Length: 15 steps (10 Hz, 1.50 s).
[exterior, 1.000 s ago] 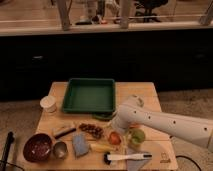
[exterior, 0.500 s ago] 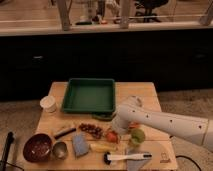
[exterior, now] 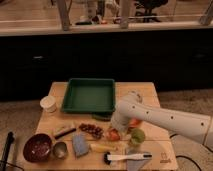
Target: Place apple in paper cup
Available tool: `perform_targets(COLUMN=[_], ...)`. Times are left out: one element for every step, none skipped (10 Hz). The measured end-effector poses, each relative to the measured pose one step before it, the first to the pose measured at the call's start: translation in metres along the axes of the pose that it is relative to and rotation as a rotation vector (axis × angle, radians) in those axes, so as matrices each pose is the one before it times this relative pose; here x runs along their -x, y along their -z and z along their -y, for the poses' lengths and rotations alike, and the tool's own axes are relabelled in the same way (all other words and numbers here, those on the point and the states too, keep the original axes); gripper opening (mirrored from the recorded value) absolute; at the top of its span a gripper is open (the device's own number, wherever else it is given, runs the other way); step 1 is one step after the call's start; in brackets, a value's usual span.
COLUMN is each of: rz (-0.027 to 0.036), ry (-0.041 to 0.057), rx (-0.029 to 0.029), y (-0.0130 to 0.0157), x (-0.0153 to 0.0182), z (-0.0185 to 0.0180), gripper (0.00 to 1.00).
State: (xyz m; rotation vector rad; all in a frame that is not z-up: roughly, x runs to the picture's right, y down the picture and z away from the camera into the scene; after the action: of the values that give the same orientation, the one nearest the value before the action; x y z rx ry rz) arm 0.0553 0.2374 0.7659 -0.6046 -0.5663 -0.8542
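Dark cabinet fronts run behind a wooden surface (exterior: 150,92) that carries everything I am working with. My white arm (exterior: 170,120) reaches in from the right and bends down over the front middle of the surface. My claw (exterior: 116,128) hangs low there, right above the apple (exterior: 113,134). Whether it is open, closed or gripping, I cannot tell, because my own wrist covers it.

The apple lies on the surface near the front, just beside a round green fruit (exterior: 137,135) on its right. An orange bowl (exterior: 134,122) shows behind them, partly hidden by my arm.

The paper cup (exterior: 48,103) stands upright near the left edge, well apart from the apple, just left of a green tray (exterior: 89,95) at the back.

Along the front left sit a dark red bowl (exterior: 37,146), a small metal cup (exterior: 60,149) and a blue sponge (exterior: 80,145). A brush with a white handle (exterior: 127,157) lies at the front edge.
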Motion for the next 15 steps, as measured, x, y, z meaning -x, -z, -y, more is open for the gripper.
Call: perform_targets(rz=[-0.00713, -0.00822, -0.00705, -0.00545, -0.00699, -0.00502, -0.00422, -0.00700, -0.00797, -0.01128, -0.01519, -0.01491, -0.01006, -0.00892, -0.01155], ry=[0.01498, 0.01793, 0.01563, 0.01131, 0.00949, 0.00791, 0.00683, 0.00800, 0.00673, 0.00820, 0.01422, 0.01982, 0.01220, 0.01261, 0.01872], rx=[-0.00379, -0.00226, -0.00280, -0.00231, 0.00045, 0.00033, -0.00024, -0.00043, 0.00188, 0.00258, -0.00097, 0.00922, 0.00457, 0.00533, 0.00851], y=[0.00763, 0.00807, 0.00525, 0.00447, 0.00495, 0.00347, 0.00254, 0.00431, 0.00482, 0.00536, 0.00849, 0.00786, 0.00464, 0.00506, 0.00664], x=[0.00096, 0.00175, 0.00147, 0.00097, 0.00030, 0.00039, 0.00055, 0.00057, 0.00016, -0.00058, -0.00030, 0.00037, -0.00036, -0.00031, -0.00058], z=[0.00307, 0.00498, 0.00507, 0.00372, 0.00240, 0.00234, 0.00229, 0.00302, 0.00193, 0.00295, 0.00782, 0.00843, 0.00581, 0.00653, 0.00954], gripper=[0.00, 0.00, 0.00, 0.00, 0.00, 0.00, 0.00, 0.00, 0.00, 0.00, 0.00, 0.00, 0.00, 0.00, 0.00])
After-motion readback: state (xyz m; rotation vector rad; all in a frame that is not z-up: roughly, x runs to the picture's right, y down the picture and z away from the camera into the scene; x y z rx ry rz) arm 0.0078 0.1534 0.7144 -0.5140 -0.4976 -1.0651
